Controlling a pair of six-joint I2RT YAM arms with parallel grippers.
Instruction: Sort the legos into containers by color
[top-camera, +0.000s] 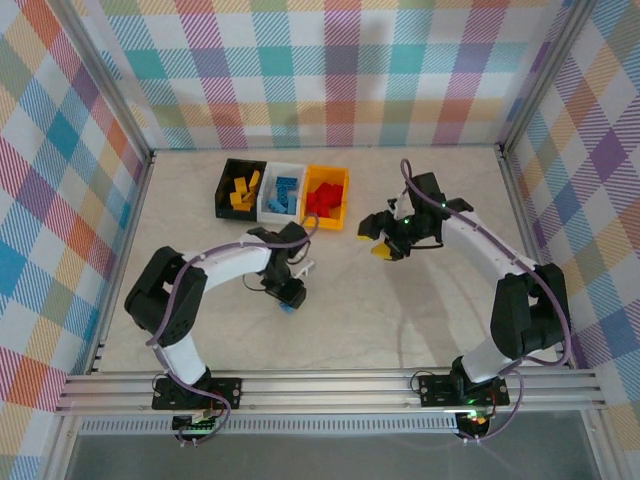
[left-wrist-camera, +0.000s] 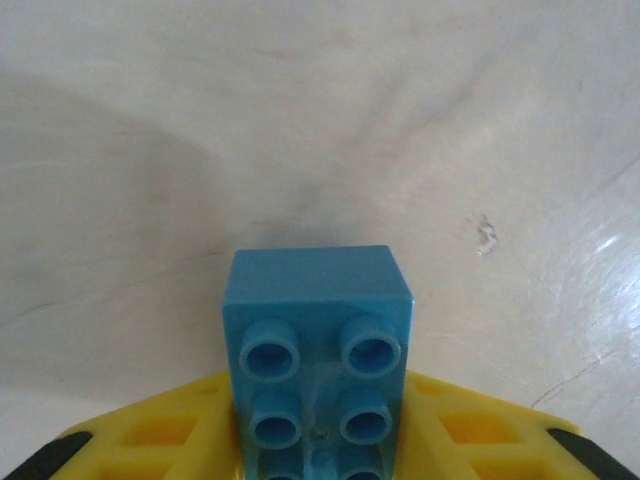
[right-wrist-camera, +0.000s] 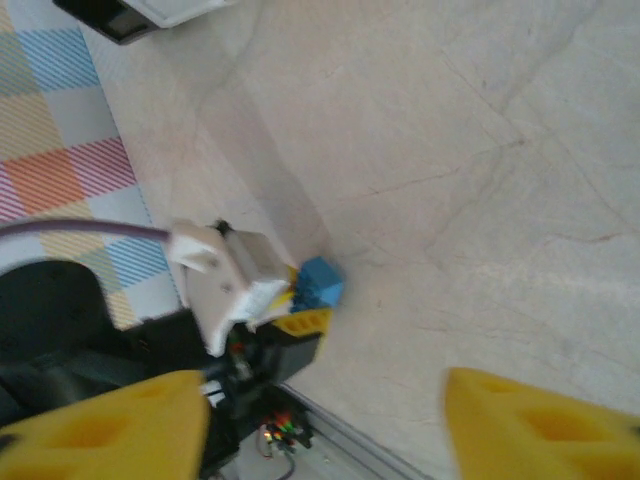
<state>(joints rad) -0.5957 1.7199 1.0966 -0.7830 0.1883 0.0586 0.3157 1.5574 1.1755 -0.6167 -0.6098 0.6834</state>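
A blue lego (left-wrist-camera: 318, 345) with its studs toward the camera is pinched between the yellow fingers (left-wrist-camera: 150, 440) of my left gripper (left-wrist-camera: 318, 450), low over the table. From above, that gripper (top-camera: 290, 300) sits in the middle of the table, below the containers. Black container (top-camera: 222, 190) holds yellow legos (top-camera: 243, 190), white container (top-camera: 281, 167) holds blue legos (top-camera: 284, 192), and the orange container (top-camera: 343, 207) holds red legos (top-camera: 323, 198). My right gripper (top-camera: 380, 240) hangs open to the right of the orange container. Nothing is between its yellow fingers (right-wrist-camera: 540, 430), and the held blue lego (right-wrist-camera: 320, 282) shows beyond them.
The three containers stand side by side at the back of the beige table (top-camera: 400, 310). Checkered walls and aluminium rails (top-camera: 330, 385) enclose the table. The left arm's body (right-wrist-camera: 230, 280) lies in front of the right wrist camera.
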